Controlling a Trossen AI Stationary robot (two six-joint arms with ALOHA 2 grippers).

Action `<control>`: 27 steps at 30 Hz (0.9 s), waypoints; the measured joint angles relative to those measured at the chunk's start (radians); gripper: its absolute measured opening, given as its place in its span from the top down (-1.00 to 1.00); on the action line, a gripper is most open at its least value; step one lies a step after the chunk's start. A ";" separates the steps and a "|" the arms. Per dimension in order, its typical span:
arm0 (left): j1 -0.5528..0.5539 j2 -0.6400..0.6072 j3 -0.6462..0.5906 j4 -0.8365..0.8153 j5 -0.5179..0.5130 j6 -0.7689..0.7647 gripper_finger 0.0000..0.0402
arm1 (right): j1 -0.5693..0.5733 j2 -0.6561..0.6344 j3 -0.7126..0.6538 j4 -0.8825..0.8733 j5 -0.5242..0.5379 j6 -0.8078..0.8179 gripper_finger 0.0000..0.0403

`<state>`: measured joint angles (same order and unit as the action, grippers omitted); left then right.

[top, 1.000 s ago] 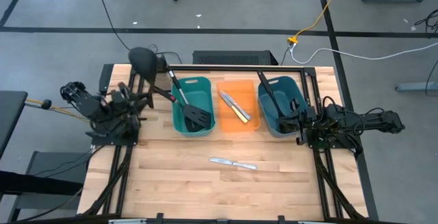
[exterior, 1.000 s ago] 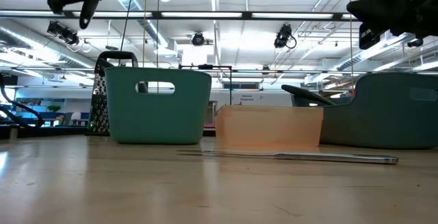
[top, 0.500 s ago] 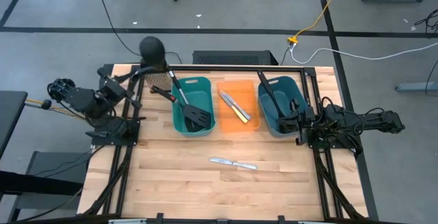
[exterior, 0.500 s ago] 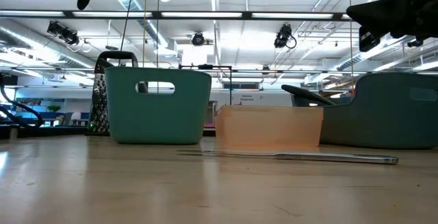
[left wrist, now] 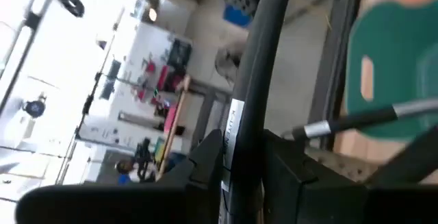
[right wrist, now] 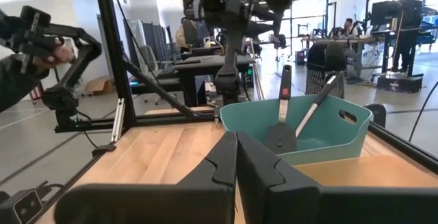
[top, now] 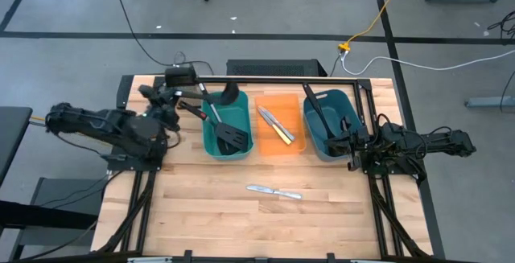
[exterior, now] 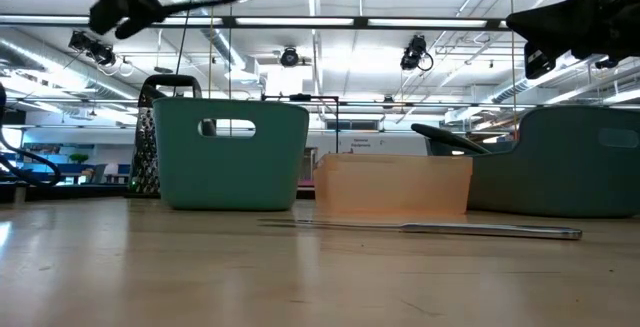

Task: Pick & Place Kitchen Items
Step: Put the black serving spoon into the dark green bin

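Your ladle (top: 216, 100) hangs in the upper left of the high view, bowl over the back of the left teal bin (top: 228, 124), likely so it can drop in beside the spatulas (top: 229, 137). The left pincer (top: 167, 104) clamps its handle. One table knife (top: 273, 191) lies alone on the surface (top: 201, 207), low centre. At right, the right pincer (top: 352, 145) waits closed, empty, beside the far teal bin (top: 330, 124).

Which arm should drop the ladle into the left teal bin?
Left. Its pincer holds the ladle by the handle, bowl already above the left teal bin. The right pincer is shut, waiting by the far right bin.
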<state>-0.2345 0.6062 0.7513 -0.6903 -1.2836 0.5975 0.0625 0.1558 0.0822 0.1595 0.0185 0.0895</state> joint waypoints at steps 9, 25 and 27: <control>0.199 0.164 -0.001 0.073 0.048 0.307 0.60 | 0.000 0.000 0.000 -0.009 0.001 0.000 0.94; 0.226 0.371 0.003 0.136 -0.016 0.392 0.60 | 0.000 0.000 0.000 -0.082 0.025 0.008 0.94; 0.238 0.387 0.003 0.141 -0.002 0.386 0.60 | 0.000 0.000 0.000 -0.082 0.025 0.008 0.94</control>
<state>0.0035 0.9934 0.7544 -0.5494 -1.2852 0.9834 0.0626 0.1558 0.0822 0.0779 0.0433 0.0971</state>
